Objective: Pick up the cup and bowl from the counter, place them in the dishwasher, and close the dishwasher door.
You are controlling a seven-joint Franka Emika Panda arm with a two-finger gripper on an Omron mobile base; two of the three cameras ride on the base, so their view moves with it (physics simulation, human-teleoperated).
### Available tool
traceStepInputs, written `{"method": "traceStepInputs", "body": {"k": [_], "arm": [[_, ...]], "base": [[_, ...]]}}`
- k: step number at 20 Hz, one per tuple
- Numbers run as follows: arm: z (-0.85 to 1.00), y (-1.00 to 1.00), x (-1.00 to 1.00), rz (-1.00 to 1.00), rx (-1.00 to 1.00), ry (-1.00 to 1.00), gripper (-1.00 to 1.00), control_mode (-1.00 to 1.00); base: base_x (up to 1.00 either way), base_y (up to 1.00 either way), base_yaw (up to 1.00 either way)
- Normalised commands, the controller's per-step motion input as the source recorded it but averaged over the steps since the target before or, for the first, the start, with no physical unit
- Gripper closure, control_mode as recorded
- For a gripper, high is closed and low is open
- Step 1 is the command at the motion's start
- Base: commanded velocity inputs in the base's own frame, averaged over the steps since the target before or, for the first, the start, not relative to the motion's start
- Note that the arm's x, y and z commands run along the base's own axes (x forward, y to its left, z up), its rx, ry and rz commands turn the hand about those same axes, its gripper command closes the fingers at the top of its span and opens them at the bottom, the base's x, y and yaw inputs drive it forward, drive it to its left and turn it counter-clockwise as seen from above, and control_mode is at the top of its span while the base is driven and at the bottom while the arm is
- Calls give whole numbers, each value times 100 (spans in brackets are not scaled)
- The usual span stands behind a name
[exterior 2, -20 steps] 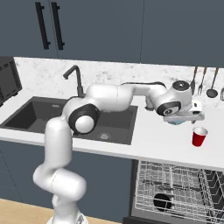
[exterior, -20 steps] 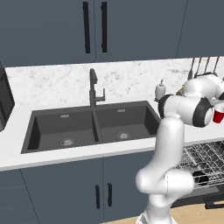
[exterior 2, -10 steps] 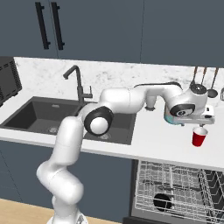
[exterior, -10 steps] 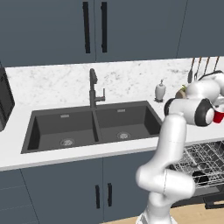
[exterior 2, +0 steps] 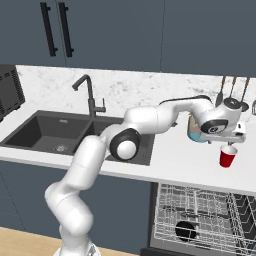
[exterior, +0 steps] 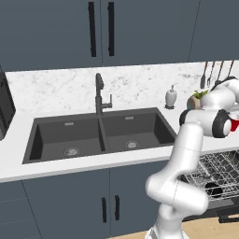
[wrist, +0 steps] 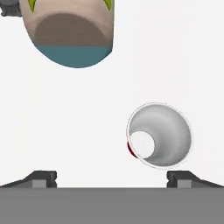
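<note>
The red cup (exterior 2: pixel 228 157) stands upright on the white counter (exterior 2: pixel 175 160), right of the sink. My gripper (exterior 2: pixel 234 141) hangs just above it, open and holding nothing. In the hand view the cup (wrist: pixel 159 135) shows its white inside from above, lying toward the right fingertip (wrist: pixel 179 178), with my gripper (wrist: pixel 111 179) centred left of it. In the left base view a bit of the cup (exterior: pixel 228 127) peeks out behind the arm. The dark bowl (exterior 2: pixel 186 231) lies in the dishwasher's pulled-out wire rack (exterior 2: pixel 210 215), also visible as the bowl (exterior: pixel 214 190) there. The dishwasher door is folded down, mostly hidden under the rack.
A teal-and-beige plant pot (exterior 2: pixel 196 132) stands just behind and left of the cup, the pot (wrist: pixel 72 30) at the hand view's top. A white soap dispenser (exterior: pixel 171 97) and hanging utensils (exterior 2: pixel 232 90) are by the wall. The dark double sink (exterior: pixel 98 135) with its faucet lies left.
The arm has swung right along the counter, bringing the hand from beside the plant pot to directly above the cup. The jaws stayed open; cup and bowl have not moved.
</note>
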Motion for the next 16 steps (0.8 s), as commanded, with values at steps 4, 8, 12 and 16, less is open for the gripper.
{"method": "traceStepInputs", "body": {"k": [4, 8, 12, 16], "arm": [[-35, 0, 22, 0, 0, 6, -100, -100], [-10, 0, 3, 0, 0, 18, -100, -100], [-28, 0, 0, 0, 0, 14, -100, -100], [-33, 0, 0, 0, 0, 7, -100, -100]], "base": [[0, 0, 0], [0, 0, 0], [0, 0, 0], [0, 0, 0]]}}
